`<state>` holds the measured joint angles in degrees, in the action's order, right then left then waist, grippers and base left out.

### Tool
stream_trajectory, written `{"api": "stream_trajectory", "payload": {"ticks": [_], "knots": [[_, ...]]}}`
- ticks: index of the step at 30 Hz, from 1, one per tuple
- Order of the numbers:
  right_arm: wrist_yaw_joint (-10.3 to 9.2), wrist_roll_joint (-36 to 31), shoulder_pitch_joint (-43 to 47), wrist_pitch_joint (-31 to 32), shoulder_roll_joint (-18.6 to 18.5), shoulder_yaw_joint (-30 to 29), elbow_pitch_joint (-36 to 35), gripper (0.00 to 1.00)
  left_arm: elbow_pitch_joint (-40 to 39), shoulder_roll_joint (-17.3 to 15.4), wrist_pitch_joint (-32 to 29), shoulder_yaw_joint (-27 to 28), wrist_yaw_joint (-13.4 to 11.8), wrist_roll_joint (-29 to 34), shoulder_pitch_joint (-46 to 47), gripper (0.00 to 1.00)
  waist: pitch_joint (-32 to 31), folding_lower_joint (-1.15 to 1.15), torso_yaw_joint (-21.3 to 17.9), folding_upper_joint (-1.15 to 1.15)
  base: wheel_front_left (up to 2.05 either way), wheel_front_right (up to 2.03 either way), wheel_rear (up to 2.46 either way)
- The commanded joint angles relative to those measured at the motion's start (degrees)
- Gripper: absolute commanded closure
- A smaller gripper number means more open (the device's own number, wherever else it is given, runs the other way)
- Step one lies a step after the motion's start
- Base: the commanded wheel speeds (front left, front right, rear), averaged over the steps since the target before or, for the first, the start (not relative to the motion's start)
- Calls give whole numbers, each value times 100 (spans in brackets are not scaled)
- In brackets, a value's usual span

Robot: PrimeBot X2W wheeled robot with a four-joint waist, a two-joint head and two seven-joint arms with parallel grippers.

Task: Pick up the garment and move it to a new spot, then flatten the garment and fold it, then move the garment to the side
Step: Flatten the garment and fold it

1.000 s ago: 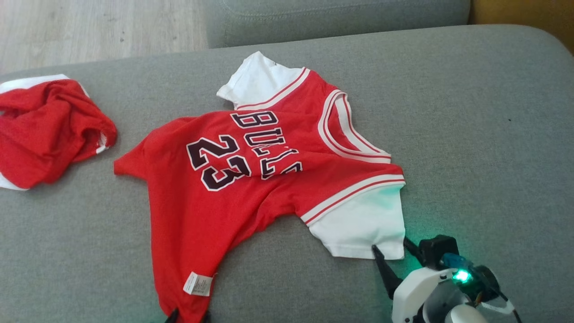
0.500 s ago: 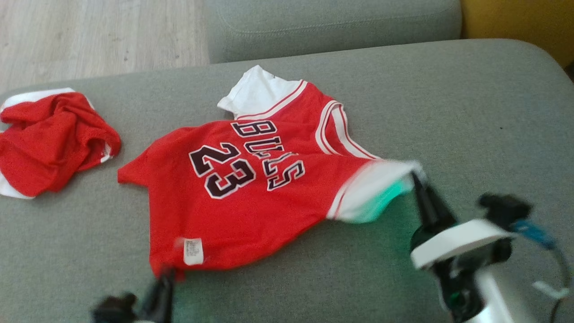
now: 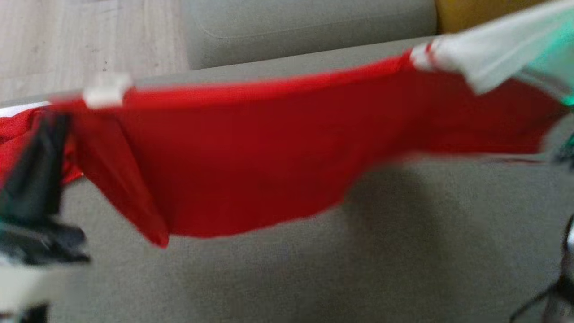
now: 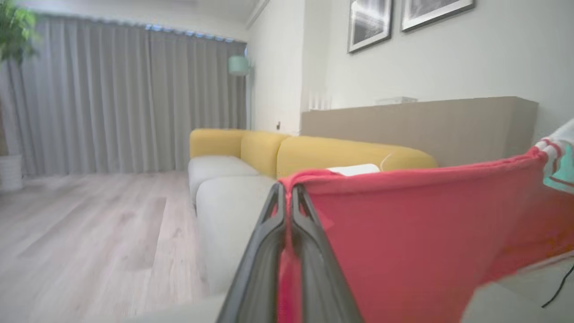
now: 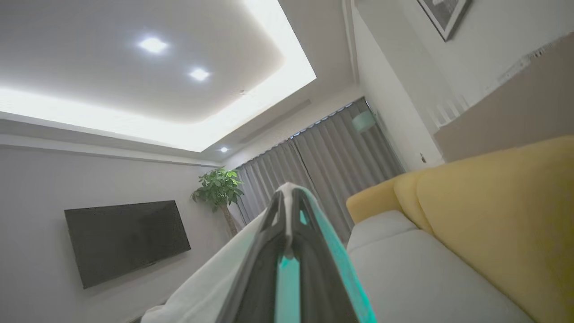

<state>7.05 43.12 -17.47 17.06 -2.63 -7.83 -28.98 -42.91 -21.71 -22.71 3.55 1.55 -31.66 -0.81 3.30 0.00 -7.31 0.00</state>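
Lifted since a second ago: red basketball jersey with white sleeves, then lying flat on the seat with its printed front up, now raised and pulled out as a broad band across the head view, plain red side toward the camera. Both grippers, spread apart at that earlier moment, have since come together on the cloth.

Item 1, left gripper: two long dark fingers pressed together on the jersey's red hem corner, with cloth showing between them in the left wrist view. Position: left end of the stretched band, beside the small white sewn-in label.

Item 2, right gripper: fingers clamped on the edge of the white sleeve, where the fabric is tinted green. Position: right end of the band.

Item 3, jersey: hangs between the two grips above the grey fabric sofa seat, sagging lowest toward the left. The head view is blurred, so whether that lowest fold touches the seat cannot be told. A shadow lies on the seat beneath.

Item 4, crumpled red-and-white garment: on the seat at the far left, partly behind the left gripper.

Item 5, surroundings: grey back cushion at the far side, pale wood-plank floor beyond it on the left, mustard-yellow sofa section at the far right.
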Motion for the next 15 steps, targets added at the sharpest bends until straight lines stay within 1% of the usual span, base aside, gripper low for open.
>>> {"api": "stream_trajectory", "payload": {"ticks": [1, 3, 4, 6, 8, 10, 12, 15], "knots": [[44, 2, -404, 115, -25, 81, -172, 100, -187, -189, -100, 300, -11, -69, 462, 100, 62, 0, -47, 0, 0, 0, 0], [44, -268, -994, 504, -26, -11, -15, 100, -99, -386, -472, 250, 8, -317, 1004, 100, 174, 0, -104, 0, 0, 0, 0], [44, -280, -1280, 665, -26, -24, 174, 100, 20, -493, -647, 202, 26, -388, 1266, 100, 250, 0, -130, 0, 0, 0, 0], [44, -483, -1850, 916, -25, -65, 649, 100, 384, -616, -971, 19, 61, -583, 1797, 100, 452, 0, -163, 0, 0, 0, 0], [44, -643, -2393, 1047, -25, -38, 1218, 100, 909, -734, -1224, -197, 128, -650, 2363, 100, 673, 0, -162, 0, 0, 0, 0], [44, -877, -2904, 1042, -25, 23, 1818, 100, 1570, -810, -1348, -427, 206, -570, 2945, 100, 880, 0, -152, 0, 0, 0, 0], [44, -987, -3395, 913, -25, 112, 2433, 100, 2292, -810, -1330, -652, 273, -410, 3534, 100, 1075, 0, -149, 0, 0, 0, 0], [44, -1198, -4179, 488, -25, 173, 3331, 100, 3314, -731, -1027, -909, 313, 19, 4457, 100, 1360, 0, -133, 0, 0, 0, 0]]}}
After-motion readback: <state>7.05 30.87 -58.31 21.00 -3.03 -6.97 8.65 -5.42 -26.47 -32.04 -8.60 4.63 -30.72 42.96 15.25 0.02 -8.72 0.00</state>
